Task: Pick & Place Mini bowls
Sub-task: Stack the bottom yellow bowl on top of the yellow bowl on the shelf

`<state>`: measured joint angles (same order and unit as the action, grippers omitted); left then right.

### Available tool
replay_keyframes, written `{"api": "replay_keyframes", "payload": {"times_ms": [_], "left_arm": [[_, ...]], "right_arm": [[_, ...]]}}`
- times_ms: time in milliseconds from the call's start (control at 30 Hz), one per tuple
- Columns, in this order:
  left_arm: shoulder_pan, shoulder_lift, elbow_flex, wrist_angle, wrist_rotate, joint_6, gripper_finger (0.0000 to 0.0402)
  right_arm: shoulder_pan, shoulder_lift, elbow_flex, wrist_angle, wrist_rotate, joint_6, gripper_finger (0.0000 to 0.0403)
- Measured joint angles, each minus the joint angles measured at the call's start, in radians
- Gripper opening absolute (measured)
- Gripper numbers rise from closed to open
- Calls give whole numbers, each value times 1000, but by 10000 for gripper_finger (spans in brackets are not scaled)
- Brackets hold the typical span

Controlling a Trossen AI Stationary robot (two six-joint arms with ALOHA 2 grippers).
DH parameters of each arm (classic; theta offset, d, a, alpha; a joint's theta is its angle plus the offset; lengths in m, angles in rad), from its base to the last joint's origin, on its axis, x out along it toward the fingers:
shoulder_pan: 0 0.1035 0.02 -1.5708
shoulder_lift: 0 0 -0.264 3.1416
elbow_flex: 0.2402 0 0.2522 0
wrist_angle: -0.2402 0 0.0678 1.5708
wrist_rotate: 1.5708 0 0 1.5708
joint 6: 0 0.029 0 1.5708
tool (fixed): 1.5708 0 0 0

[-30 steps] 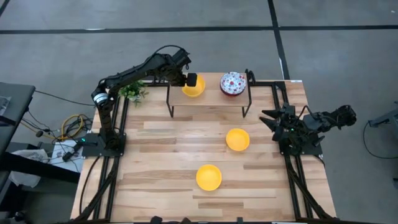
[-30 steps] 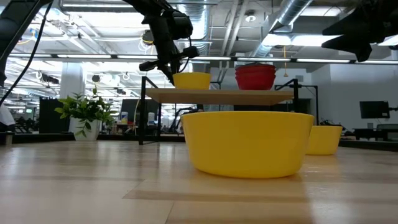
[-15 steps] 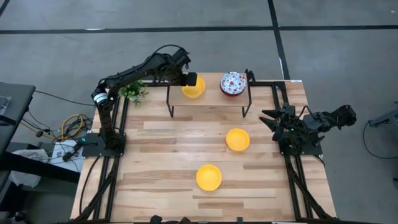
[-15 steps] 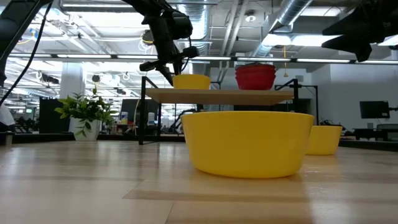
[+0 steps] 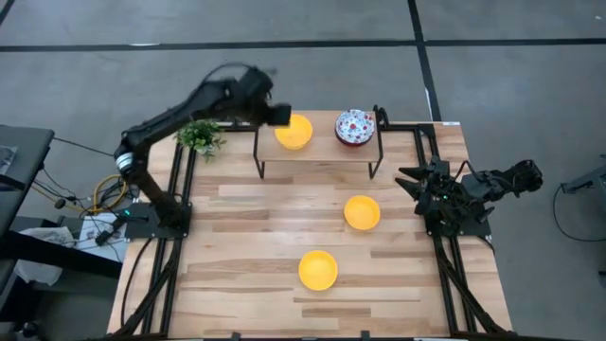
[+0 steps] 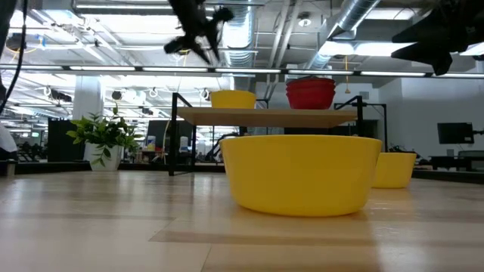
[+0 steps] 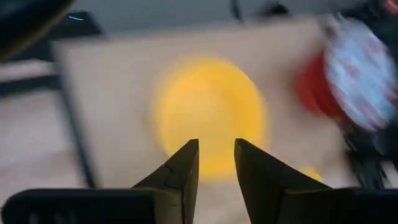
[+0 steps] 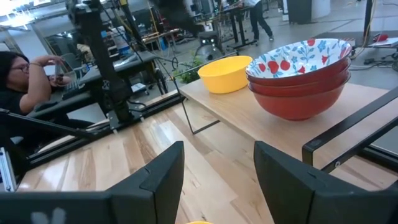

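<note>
The left end effector (image 5: 276,114) hangs just left of the plain glossy yellow mini bowl (image 5: 294,131) on the raised wooden shelf (image 5: 317,152) at the far side of the wooden worktop (image 5: 246,237), lifted above it in the low view; its fingers (image 7: 181,171) stand slightly apart and grip nothing; the bowl sits free on the shelf, left of a stack of red bowls with a white floral inside (image 5: 355,127); judged step: release and retreat after placing; done well, the arm should rise straight clear of the rim before swinging, so the bowl is not dragged off the shelf edge; two more yellow mini bowls wait on the worktop, one mid-right (image 5: 362,212) and one nearer (image 5: 318,270); the right end effector (image 5: 415,180) is parked at the right edge, fingers (image 8: 163,171) wide apart, empty; hard to make out: the left arm is motion-blurred, so exact finger clearance from the rim is unclear; how many bowls form the stack is uncertain from above; the nearest bowl hides much of the worktop in the low view; a small potted plant (image 5: 200,138) stands far left.
</note>
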<state>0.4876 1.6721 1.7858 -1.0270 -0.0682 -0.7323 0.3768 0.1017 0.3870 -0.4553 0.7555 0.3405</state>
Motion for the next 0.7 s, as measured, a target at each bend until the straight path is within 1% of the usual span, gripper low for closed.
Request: {"api": "replay_keyframes", "payload": {"times_ms": [200, 400, 533, 700], "left_arm": [[-279, -36, -128, 8, -2, -4, 102], [-513, -38, -256, 60, -2, -23, 102], [-607, -38, -324, 152, -5, -83, 102], [-678, -38, -403, 261, -6, -123, 104]], "right_arm": [[0, 0, 0, 0, 0, 0, 182], [0, 0, 0, 1, -2, 1, 182], [0, 0, 0, 24, -26, -3, 182], [0, 0, 0, 27, -35, -7, 182]]}}
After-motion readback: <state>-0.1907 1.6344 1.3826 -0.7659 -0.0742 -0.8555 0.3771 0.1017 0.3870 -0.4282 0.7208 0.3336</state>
